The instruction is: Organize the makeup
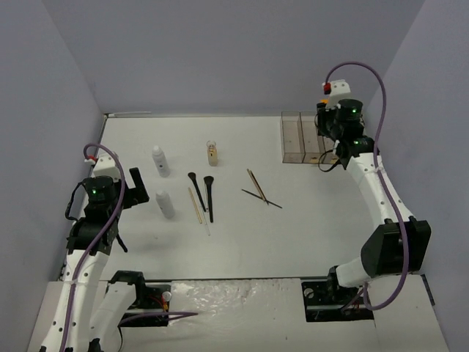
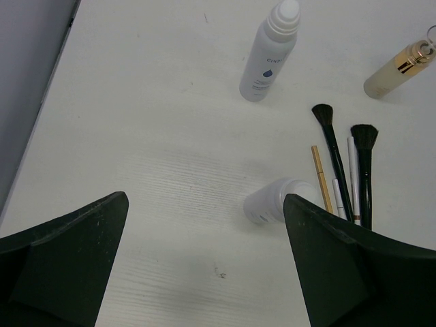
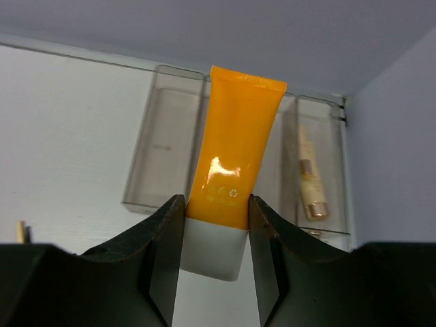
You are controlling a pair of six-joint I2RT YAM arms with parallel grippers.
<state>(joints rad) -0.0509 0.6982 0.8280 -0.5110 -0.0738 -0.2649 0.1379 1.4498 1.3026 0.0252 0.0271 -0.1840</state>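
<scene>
Top: right gripper (image 1: 325, 122) at the clear box (image 1: 300, 139), back right; left gripper (image 1: 137, 188) beside a white bottle (image 1: 165, 204).
Left wrist: jaws wide apart, empty.
Right wrist: jaws clamp orange tube (image 3: 235, 150) near its cap, long axis pointing over the box's middle compartments.

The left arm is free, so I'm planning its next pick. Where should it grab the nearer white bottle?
Mid-body, from its left, using the open left gripper. The white bottle seems to stand upright and round; brushes lie close on its right, so the left side looks freer.
</scene>
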